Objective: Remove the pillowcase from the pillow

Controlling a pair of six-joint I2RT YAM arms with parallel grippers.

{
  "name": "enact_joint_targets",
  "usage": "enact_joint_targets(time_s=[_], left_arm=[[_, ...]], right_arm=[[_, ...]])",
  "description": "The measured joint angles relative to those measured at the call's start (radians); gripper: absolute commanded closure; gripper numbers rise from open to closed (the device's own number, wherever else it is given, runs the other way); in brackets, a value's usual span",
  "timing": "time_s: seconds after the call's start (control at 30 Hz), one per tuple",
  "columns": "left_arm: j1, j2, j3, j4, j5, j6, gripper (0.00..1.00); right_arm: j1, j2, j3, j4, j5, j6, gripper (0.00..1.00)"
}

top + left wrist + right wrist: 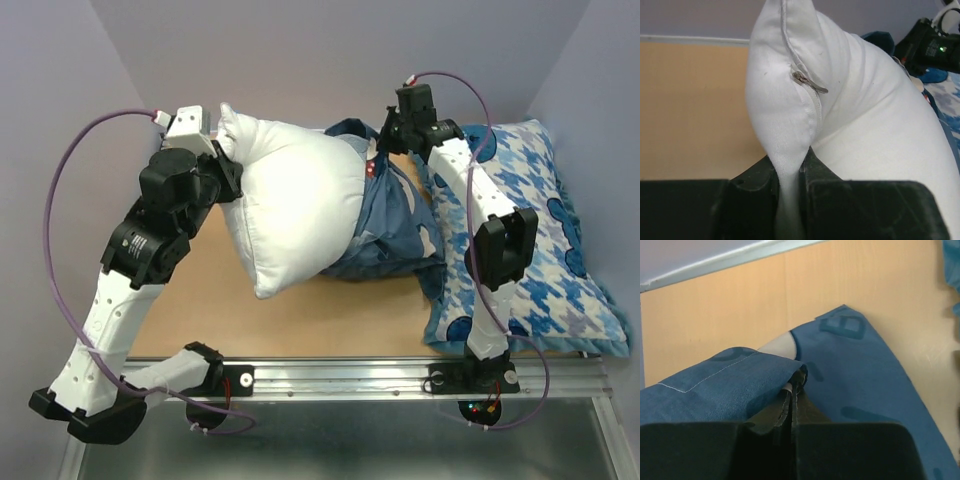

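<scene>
Left claw (789, 172) clamped on pillow (870, 135) corner, just below the zipper (807, 82). Right claw (792, 390) pinching hem of pillowcase (860, 375), bunched on desk (200, 300). Pillow mostly bare.

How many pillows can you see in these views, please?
2. The white pillow sits left of centre, pinched by the left gripper, partly inside the pillowcase; the houndstooth pillow lies at the right. No others seem hidden.

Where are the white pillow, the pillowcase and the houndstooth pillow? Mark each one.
white pillow (295, 200): top external view, bare plump middle.
pillowcase (395, 225): top external view, bunched blue fabric.
houndstooth pillow (575, 290): top external view, patterned top face.
</scene>
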Motion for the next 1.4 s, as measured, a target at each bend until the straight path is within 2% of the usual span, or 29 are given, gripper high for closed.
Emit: enact_joint_targets(time_s=[0.1,0.23,0.4,0.43,0.47,0.5,0.7,0.77,0.93,1.1,1.17,1.33,1.4], left_arm=[[0.036,0.067,0.106,-0.062,-0.075,-0.014,1.00],[0.178,0.197,0.179,-0.058,-0.069,-0.025,1.00],[0.356,0.363,0.200,-0.048,0.020,-0.042,0.99],[0.385,0.402,0.214,-0.048,0.046,-0.047,0.94],[0.407,0.433,0.224,-0.045,0.069,-0.052,0.78],[0.420,0.452,0.226,-0.039,0.083,-0.053,0.68],[0.470,0.531,0.226,0.022,0.161,-0.046,0.31],[0.478,0.563,0.261,0.029,0.170,-0.036,0.06],[0.480,0.588,0.307,0.027,0.149,-0.055,0.02],[0.472,0.536,0.289,0.023,0.076,-0.133,0.02],[0.464,0.463,0.194,0.047,0.046,-0.190,0.01],[0.396,0.126,-0.260,0.083,0.029,-0.425,0.01],[0.361,0.058,-0.352,0.082,0.029,-0.493,0.01]], right_arm=[[-0.002,0.018,-0.032,0.010,-0.032,0.025,1.00],[-0.005,-0.004,-0.145,0.108,-0.099,0.060,0.99],[-0.016,-0.147,-0.432,0.301,-0.158,0.095,0.99],[-0.019,-0.163,-0.465,0.324,-0.170,0.097,0.99],[-0.021,-0.185,-0.503,0.357,-0.182,0.099,1.00],[-0.021,-0.196,-0.525,0.377,-0.190,0.099,0.99],[-0.012,-0.175,-0.547,0.446,-0.207,0.094,0.99],[-0.012,-0.156,-0.546,0.459,-0.207,0.101,0.99],[-0.011,-0.117,-0.546,0.474,-0.203,0.149,1.00],[-0.008,-0.116,-0.551,0.484,-0.179,0.196,0.99],[-0.011,-0.116,-0.557,0.487,-0.172,0.210,0.99],[-0.012,-0.116,-0.563,0.501,-0.168,0.229,0.99],[-0.011,-0.116,-0.563,0.505,-0.168,0.229,0.99]])
